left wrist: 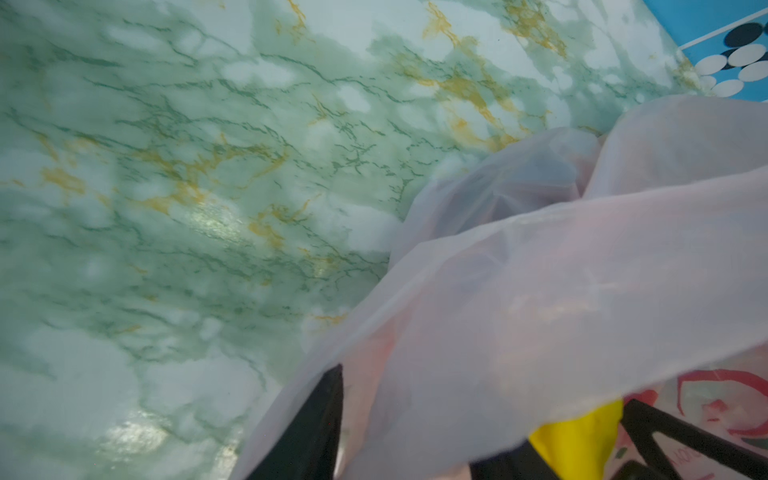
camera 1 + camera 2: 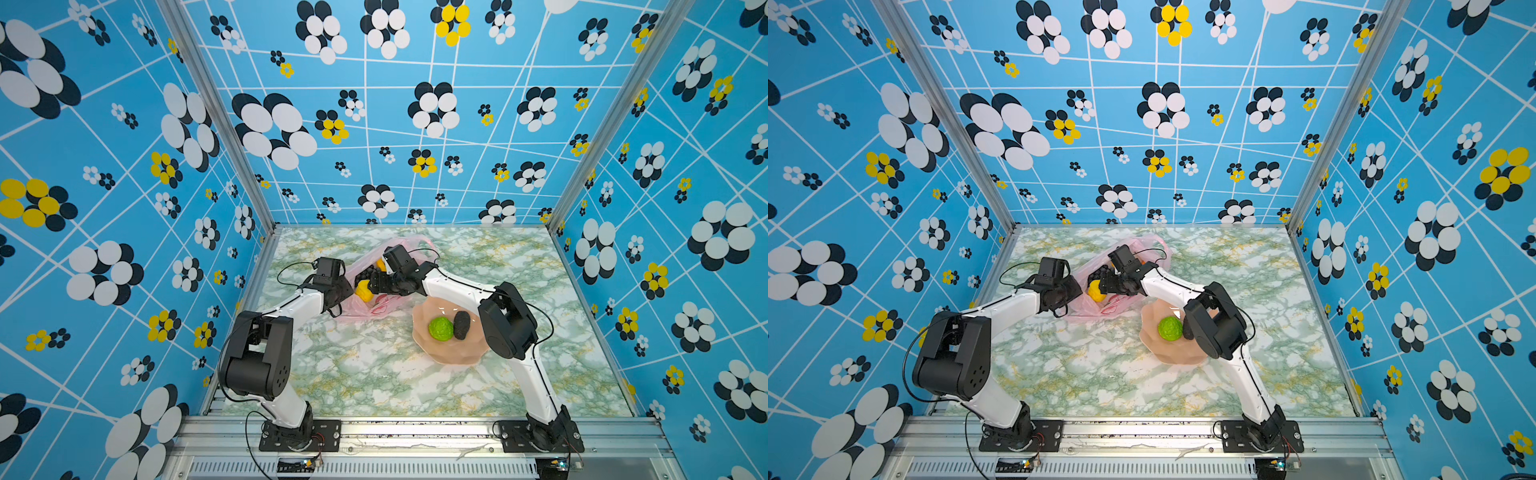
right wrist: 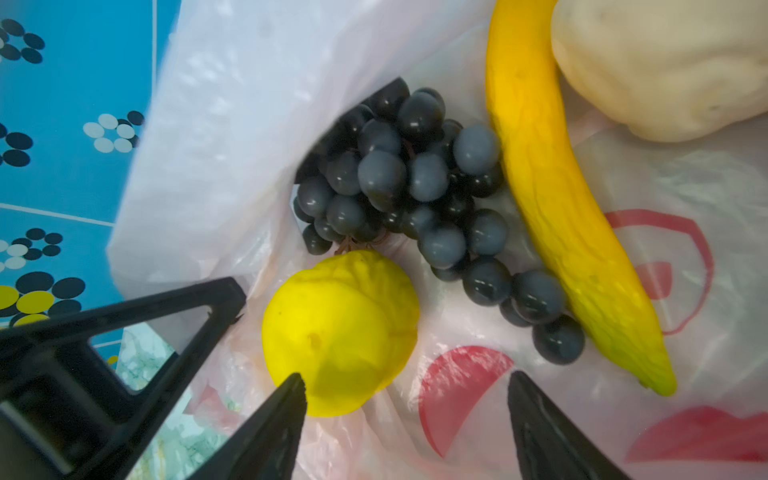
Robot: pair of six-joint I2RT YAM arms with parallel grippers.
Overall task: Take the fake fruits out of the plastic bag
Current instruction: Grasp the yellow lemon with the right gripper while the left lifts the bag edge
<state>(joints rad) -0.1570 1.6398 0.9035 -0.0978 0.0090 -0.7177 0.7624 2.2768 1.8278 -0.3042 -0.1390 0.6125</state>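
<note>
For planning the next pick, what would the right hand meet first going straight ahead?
The right hand would probably first meet the plastic bag, its printed film beside the yellow fruit; depth is unclear.

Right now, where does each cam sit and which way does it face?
Both top views: high above the front edge, looking down at the table; both arms show.
Left wrist: on the left arm, looking past the left gripper over the plastic bag and table.
Right wrist: on the right arm, looking past the right gripper into the plastic bag at yellow fruit, grapes, banana.
Shared: all show the yellow fruit.
</note>
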